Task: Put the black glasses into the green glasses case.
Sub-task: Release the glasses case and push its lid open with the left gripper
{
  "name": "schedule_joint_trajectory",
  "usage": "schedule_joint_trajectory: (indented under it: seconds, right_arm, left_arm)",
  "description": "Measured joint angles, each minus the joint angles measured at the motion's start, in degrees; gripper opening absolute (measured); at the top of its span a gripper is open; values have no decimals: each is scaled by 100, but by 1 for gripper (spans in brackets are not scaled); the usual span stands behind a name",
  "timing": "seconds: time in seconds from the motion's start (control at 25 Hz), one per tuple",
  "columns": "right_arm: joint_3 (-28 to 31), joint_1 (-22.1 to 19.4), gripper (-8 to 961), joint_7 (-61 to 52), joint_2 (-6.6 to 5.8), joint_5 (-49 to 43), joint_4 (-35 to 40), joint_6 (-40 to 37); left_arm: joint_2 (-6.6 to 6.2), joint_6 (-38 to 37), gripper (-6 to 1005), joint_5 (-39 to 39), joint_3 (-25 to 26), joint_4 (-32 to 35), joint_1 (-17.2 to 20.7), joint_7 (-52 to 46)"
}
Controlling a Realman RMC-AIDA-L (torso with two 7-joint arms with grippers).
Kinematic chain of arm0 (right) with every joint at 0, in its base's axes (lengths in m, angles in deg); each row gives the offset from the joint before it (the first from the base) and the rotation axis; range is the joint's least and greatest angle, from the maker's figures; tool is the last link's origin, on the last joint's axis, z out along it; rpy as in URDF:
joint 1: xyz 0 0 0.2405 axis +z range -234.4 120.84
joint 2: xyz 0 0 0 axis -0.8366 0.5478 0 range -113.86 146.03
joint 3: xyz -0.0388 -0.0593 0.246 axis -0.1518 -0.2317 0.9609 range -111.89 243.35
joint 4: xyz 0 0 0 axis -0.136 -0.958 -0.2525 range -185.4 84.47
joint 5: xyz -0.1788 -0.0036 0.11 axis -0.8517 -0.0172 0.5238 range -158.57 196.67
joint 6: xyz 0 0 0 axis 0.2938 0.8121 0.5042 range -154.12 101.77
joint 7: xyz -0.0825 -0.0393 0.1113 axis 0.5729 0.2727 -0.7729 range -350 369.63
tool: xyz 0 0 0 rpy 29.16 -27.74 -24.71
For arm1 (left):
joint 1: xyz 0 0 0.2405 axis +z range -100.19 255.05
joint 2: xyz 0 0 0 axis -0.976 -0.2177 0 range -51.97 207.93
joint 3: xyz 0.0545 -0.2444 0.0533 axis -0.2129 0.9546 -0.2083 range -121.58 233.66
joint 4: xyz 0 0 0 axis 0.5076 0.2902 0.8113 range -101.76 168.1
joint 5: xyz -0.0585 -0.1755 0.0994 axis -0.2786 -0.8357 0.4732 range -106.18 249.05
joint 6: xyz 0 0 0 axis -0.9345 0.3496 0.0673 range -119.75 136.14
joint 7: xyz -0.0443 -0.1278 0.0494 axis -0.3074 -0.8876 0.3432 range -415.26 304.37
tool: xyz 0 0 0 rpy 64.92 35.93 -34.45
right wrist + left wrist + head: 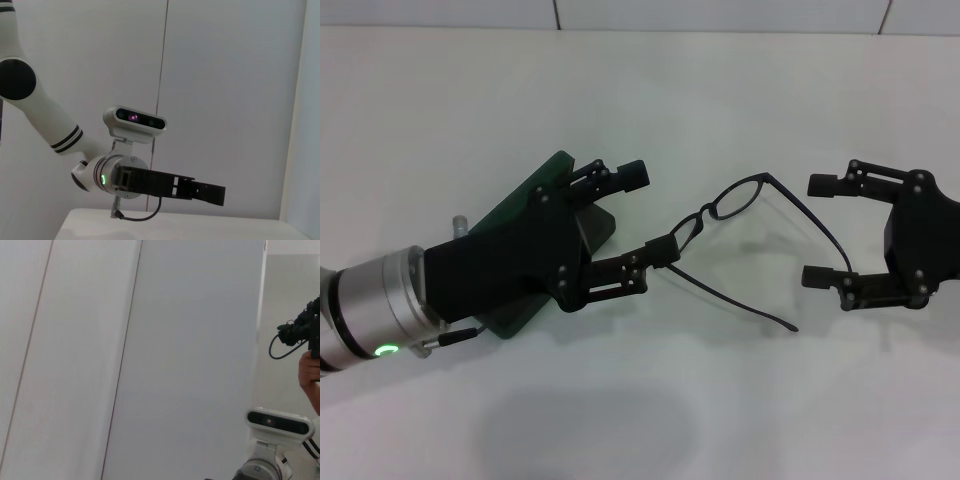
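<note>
Left claw: my left gripper sits left of centre in the head view, reaching toward the right, fingers spread wide; the lower fingertip is well above the frame of the black glasses at the near lens, so I judge it an overlap in view and not a contact

Case: the green glasses case lies in the left half of the frame, mostly hidden under my left gripper's body; I see only a green corner above it and a dark edge below, and I cannot tell whether the lid is up

Glasses: at centre frame, lenses tilted up toward the upper right, one temple arm running down toward lower centre right, the other sweeping toward my right gripper

Right claw: my right gripper is at the right edge, fingers spread, facing left; one temple arm lies on the table well below its fingertips, not touching them

Table: white table, nothing else on it that I can make out

Progress: the glasses are outside the case, just beside it; as I read it, folding the glasses and seating them in the case is all left to do, and I would want the case unobstructed first
</note>
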Motion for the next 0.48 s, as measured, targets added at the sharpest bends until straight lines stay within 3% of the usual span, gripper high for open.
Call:
schedule_joint_trajectory:
  seconds: [0.48]
  right_arm:
    - [107,-52,854,80,-6,-91,-2,51]
  left_arm:
    - [7,75,852,-17,-7,-3,-53,99]
